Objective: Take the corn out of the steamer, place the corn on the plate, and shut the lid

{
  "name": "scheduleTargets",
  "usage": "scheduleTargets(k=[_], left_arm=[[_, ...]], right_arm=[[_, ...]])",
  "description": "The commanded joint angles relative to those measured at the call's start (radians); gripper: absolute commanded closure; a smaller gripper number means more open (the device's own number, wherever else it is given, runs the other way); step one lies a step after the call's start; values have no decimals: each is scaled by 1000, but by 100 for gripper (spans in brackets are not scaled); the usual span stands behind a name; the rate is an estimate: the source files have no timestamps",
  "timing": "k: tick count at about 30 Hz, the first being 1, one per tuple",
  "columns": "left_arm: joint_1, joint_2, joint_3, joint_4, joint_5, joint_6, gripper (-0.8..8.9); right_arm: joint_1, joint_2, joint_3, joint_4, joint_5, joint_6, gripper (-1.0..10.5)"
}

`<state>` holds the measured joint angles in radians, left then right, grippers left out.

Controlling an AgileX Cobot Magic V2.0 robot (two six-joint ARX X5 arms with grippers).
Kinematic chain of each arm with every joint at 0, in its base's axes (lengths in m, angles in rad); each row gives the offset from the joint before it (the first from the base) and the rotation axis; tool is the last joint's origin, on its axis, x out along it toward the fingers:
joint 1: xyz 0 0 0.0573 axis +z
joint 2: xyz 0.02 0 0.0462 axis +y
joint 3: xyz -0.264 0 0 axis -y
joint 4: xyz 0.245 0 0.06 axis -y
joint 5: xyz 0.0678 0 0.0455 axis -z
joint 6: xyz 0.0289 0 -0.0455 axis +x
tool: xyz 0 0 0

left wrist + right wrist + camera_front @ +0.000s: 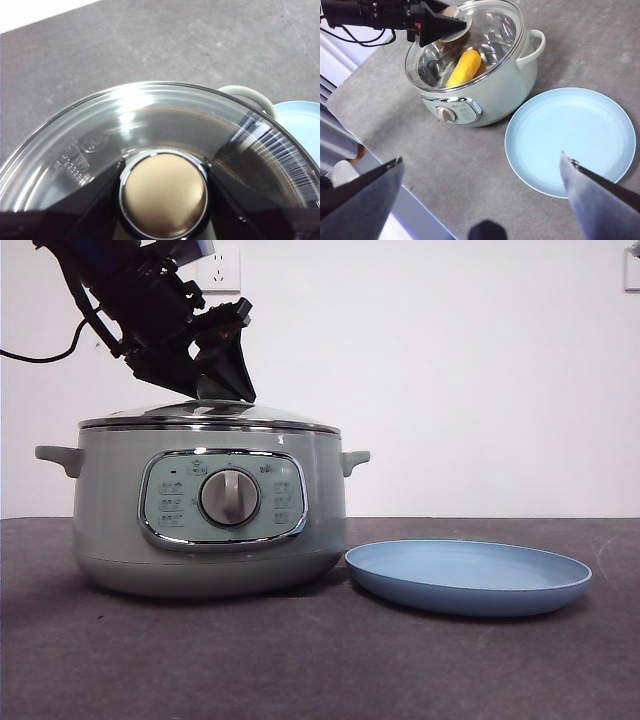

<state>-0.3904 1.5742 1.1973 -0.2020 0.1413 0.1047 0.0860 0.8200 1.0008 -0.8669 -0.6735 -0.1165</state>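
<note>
A: Corn [464, 67] – where is it sitting?

B: Lying inside the steamer [110, 510], seen through the glass from the right wrist view. Nothing lifted out yet, so I am judging the task as barely started.

A: Lid?

B: The lid [165, 115] is resting on the steamer rim, looking level in the front view. The left gripper [164, 200] is reaching down over it, its jaws sitting either side of the round knob [164, 195] and looking pressed against it. I am reading that as a pinch on the knob, ready for lifting.

A: Plate?

B: The plate [470, 580] is lying bare, just beside the steamer on its handle side, nearer the desk's front edge than its back edge. It appears almost touching the pot's base in the front view; I cannot tell for certain.

A: Other arm?

B: The right gripper [482, 170] is hanging high above the desk, jaws spread wide, holding nothing, waiting short of the plate's near rim.

A: So what is remaining?

B: Everything, by my reckoning: opening the lid, taking the corn out, setting it on the plate, closing the lid.
</note>
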Motion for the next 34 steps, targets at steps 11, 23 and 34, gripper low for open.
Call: scheduleTargets(k=[11, 23, 34], left_arm=[[-2, -16, 115, -56, 19, -5, 822], [-1, -118, 264, -165, 19, -35, 822], [6, -440, 264, -352, 20, -48, 822]], right_arm=[[3, 3, 2, 11, 0, -4, 381], [11, 80, 2, 96, -2, 51, 382], [172, 229, 42, 321, 89, 196, 382]])
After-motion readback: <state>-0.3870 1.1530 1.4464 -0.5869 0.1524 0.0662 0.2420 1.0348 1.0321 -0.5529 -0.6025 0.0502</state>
